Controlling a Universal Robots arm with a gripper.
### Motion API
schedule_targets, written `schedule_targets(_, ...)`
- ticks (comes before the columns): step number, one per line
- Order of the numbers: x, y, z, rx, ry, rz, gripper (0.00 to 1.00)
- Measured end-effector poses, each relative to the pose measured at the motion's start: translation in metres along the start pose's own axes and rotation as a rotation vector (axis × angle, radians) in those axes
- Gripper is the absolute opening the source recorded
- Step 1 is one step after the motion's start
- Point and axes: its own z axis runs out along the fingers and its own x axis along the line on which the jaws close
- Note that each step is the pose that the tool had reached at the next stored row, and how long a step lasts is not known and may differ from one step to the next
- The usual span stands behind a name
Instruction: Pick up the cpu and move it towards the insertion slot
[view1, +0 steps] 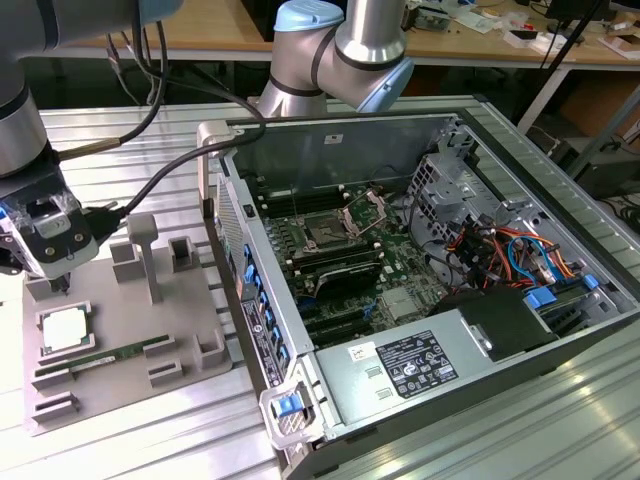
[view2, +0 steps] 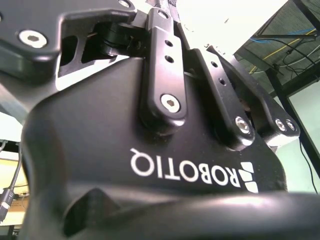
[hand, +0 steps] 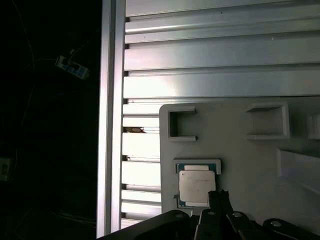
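1. While the small, square, silver-topped cpu (view1: 65, 328) lies at the exterior view's left, a recess in the grey moulded holder plate (view1: 110, 400) keeps it square for pickup.
2. The black gripper (view1: 60, 285) hangs just above it, fingers pressed together, gripping nothing.
3. The dark square insertion slot (view1: 325, 235), silver frame raised as if to receive, sits well apart on the right inside the open computer case (view1: 340, 130).

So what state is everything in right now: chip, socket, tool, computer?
cpu: lying flat in a recess of the holder, not lifted.
insertion slot: frame raised, open.
tool: right above the cpu.
computer case: side open.
memory stick: lying in the holder.
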Motion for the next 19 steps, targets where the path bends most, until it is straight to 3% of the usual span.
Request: schedule_targets(19,0.0012,-0.0001,0.0047,-0.0001,-0.0001,0.000,0.11)
